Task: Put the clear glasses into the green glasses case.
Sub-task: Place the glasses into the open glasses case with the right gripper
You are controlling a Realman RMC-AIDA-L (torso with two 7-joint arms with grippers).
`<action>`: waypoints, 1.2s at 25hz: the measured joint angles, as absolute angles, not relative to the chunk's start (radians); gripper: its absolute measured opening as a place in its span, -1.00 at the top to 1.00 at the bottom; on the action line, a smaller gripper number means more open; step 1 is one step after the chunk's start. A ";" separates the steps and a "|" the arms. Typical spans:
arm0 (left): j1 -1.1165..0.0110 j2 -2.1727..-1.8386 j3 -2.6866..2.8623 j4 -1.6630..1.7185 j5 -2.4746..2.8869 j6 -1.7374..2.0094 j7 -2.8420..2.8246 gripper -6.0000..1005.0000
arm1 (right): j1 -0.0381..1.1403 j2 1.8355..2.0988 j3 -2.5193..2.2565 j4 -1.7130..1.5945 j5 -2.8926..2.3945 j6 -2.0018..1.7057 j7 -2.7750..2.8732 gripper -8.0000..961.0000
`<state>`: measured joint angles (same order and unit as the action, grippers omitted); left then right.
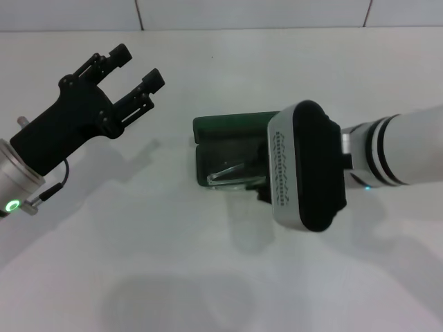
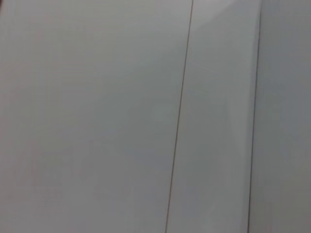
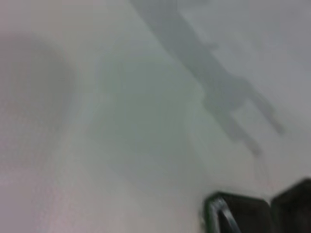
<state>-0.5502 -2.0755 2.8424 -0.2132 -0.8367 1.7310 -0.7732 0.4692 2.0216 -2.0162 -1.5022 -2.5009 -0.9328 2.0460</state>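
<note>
The green glasses case (image 1: 223, 128) lies open at the table's middle, its lid raised toward the far side. Over its tray my right gripper holds the clear glasses (image 1: 228, 173), and one thin arm catches the light. My right arm reaches in from the right, its wrist housing (image 1: 304, 166) covering the case's right end and hiding the right gripper beneath it. In the right wrist view a corner of the case (image 3: 252, 213) shows, with a clear strip of the glasses (image 3: 226, 216) at its rim. My left gripper (image 1: 140, 63) hangs open and empty at the far left, well away from the case.
The white table (image 1: 138, 277) spreads all round the case and carries the arms' shadows. A white tiled wall (image 1: 249, 14) runs along the far edge. The left wrist view shows only white panels with thin seams (image 2: 180, 116).
</note>
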 joint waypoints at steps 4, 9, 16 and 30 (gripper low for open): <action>-0.551 -2.075 2.842 -0.213 -0.837 1.731 -0.773 -0.54 | 0.474 2.023 -2.014 -1.492 -2.405 -0.962 1.976 0.33; -0.559 -2.075 2.842 -0.213 -0.833 1.730 -0.773 -0.54 | 0.553 2.028 -2.053 -1.349 -2.306 -0.881 1.930 0.33; -0.555 -2.075 2.842 -0.214 -0.829 1.734 -0.773 -0.54 | 0.632 2.028 -2.101 -1.245 -2.287 -0.794 1.964 0.33; -0.555 -2.074 2.843 -0.215 -0.825 1.736 -0.773 -0.54 | 0.611 2.028 -2.146 -1.254 -2.524 -0.665 2.164 0.33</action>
<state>-0.5547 -2.0739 2.8425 -0.2147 -0.8246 1.7365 -0.7731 0.6109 2.0278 -2.1456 -1.2541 -2.5235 -0.6645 2.1642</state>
